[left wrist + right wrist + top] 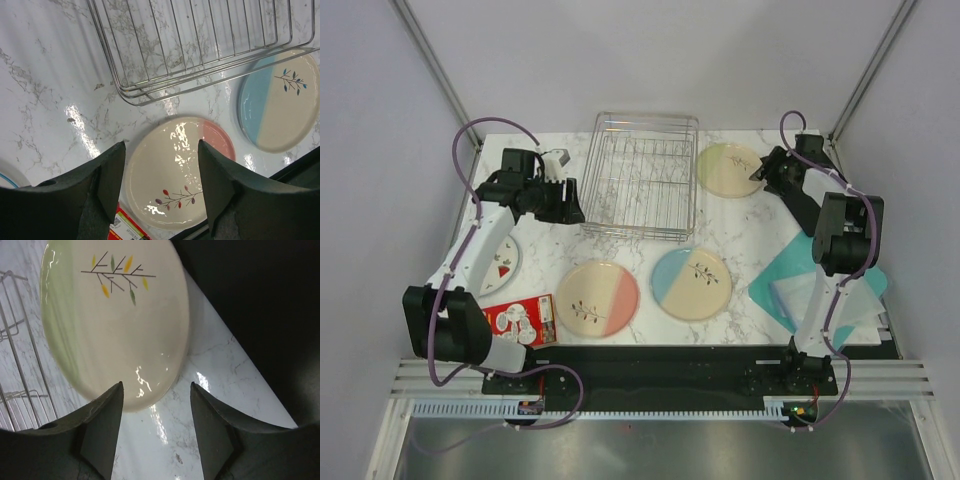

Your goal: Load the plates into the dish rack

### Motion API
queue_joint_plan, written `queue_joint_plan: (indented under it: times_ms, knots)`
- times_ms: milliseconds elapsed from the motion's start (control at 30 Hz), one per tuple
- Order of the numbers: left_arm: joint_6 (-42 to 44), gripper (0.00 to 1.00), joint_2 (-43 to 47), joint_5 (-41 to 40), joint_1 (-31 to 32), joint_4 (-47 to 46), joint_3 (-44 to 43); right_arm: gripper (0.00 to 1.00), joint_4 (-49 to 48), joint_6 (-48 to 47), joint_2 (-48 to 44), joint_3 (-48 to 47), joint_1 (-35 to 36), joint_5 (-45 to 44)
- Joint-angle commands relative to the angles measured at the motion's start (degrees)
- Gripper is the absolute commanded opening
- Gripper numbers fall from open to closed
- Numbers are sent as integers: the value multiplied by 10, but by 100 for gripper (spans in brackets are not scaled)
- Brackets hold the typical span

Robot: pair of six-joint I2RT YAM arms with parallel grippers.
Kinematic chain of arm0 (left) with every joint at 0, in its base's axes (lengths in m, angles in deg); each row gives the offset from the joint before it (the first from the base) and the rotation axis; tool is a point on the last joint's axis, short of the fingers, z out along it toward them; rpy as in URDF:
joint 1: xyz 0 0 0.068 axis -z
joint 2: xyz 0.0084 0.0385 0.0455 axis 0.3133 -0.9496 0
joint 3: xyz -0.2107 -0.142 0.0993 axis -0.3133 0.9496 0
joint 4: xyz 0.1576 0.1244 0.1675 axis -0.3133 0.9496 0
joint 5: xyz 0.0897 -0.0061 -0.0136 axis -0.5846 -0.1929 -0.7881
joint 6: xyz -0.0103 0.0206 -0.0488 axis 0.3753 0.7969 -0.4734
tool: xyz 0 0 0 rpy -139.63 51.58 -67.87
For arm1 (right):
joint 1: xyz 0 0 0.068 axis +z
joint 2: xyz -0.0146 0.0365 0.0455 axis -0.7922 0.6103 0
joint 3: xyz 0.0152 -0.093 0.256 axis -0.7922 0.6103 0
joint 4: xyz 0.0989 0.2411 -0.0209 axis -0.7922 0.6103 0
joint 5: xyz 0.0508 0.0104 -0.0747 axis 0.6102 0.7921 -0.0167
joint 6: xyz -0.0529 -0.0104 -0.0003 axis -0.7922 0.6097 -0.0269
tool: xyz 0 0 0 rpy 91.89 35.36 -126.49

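Behind your left end effector, the left arm covers part of the white plate and one end of the packet. Ahead of your right end effector, the green plate runs off the top edge, the dish rack off the left

Robot test cell in a lab, dressed up as a kitchen counter. Closed in by plain white panels on slim metal posts. Marble-print bench, with two robot arms bolted to a black base plate along the near edge, an aluminium rail just in front, purple cables looping free. Staged with plates and a wire dish rack.
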Motion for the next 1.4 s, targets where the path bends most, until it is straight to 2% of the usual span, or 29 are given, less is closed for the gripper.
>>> queue_joint_plan:
  times_ms: [0,267,367,567,600,667,733,800,1100,1200,1233,1367]
  knots:
    - [-9,67,-17,-3,-7,-12,-19,63,-17,17,31,-38,-7,-13]
    - [-9,66,-53,-6,-10,-13,-34,62,-35,29,92,-73,-6,-17]
    - [10,66,-67,-8,-10,-12,-36,59,-45,39,118,-86,-6,-10]
    - [25,66,-89,-12,-10,-2,-55,32,-53,59,136,-80,-10,5]
    - [28,66,-91,-13,-10,-1,-60,22,-53,62,134,-70,-11,9]
    - [32,66,-96,-15,-10,-1,-65,14,-55,65,125,-60,-17,15]
    - [33,66,-97,-17,-10,-1,-71,11,-63,64,118,-51,-25,34]
    - [35,66,-95,-16,-10,-1,-76,0,-71,64,102,-43,-33,46]
    - [21,66,-94,24,-9,-11,-101,0,-106,97,9,-7,-81,142]
    - [7,66,-96,74,-8,-21,-106,0,-130,122,-26,24,-95,180]
    - [3,66,-97,119,-6,-26,-109,0,-132,144,-33,33,-99,190]
    - [-29,66,-115,205,10,-48,-119,0,-175,164,-68,65,-115,242]
